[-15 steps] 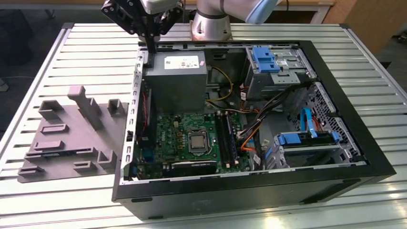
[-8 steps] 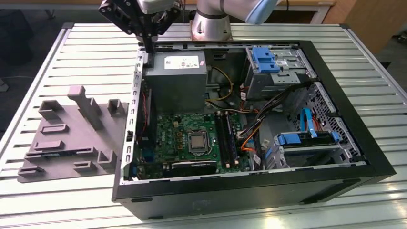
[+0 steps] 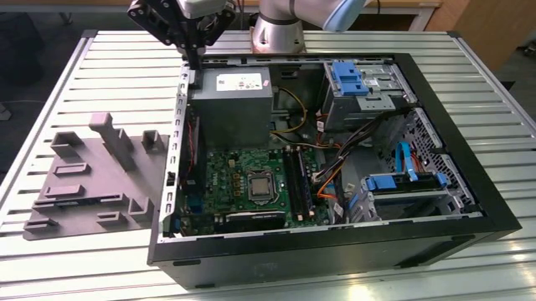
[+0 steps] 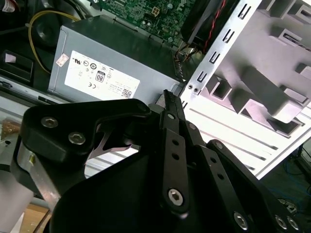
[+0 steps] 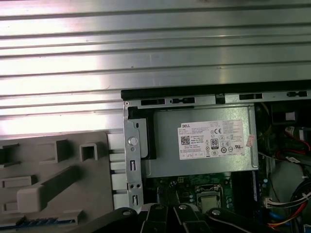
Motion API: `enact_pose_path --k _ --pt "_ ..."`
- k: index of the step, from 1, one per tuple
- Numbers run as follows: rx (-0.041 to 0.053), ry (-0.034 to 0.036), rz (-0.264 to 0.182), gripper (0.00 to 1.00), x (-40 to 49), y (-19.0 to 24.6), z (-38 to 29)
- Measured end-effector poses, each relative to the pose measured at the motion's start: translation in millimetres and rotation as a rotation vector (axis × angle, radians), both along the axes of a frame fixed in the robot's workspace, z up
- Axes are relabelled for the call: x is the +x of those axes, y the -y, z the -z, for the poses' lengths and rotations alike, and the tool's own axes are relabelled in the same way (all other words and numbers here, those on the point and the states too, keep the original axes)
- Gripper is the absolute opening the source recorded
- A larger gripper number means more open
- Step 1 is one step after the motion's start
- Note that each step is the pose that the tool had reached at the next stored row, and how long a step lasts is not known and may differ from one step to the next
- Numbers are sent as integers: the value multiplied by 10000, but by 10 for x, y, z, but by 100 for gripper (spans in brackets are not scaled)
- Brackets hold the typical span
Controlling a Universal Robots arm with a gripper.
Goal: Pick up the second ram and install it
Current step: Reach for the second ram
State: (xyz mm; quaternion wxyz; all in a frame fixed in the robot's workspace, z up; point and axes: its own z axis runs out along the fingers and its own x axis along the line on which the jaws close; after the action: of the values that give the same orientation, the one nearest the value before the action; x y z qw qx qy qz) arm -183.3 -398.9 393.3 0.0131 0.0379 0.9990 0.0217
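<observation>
The pincer (image 3: 194, 65) hangs over the computer case (image 3: 335, 251) beside the power supply (image 3: 235, 106), pinched together, visibly gripping nothing.

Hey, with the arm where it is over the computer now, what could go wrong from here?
One: the hand hangs close to the case rim and the power supply; a careless move down could strike them. Two: orange cables lie close beside the memory slots, so they could snag a stick going in.
</observation>
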Motion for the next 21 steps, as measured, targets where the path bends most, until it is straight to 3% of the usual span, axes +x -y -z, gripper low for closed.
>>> enact_pose_path --k 21 --pt "1 0 0 11 -79 0 0"
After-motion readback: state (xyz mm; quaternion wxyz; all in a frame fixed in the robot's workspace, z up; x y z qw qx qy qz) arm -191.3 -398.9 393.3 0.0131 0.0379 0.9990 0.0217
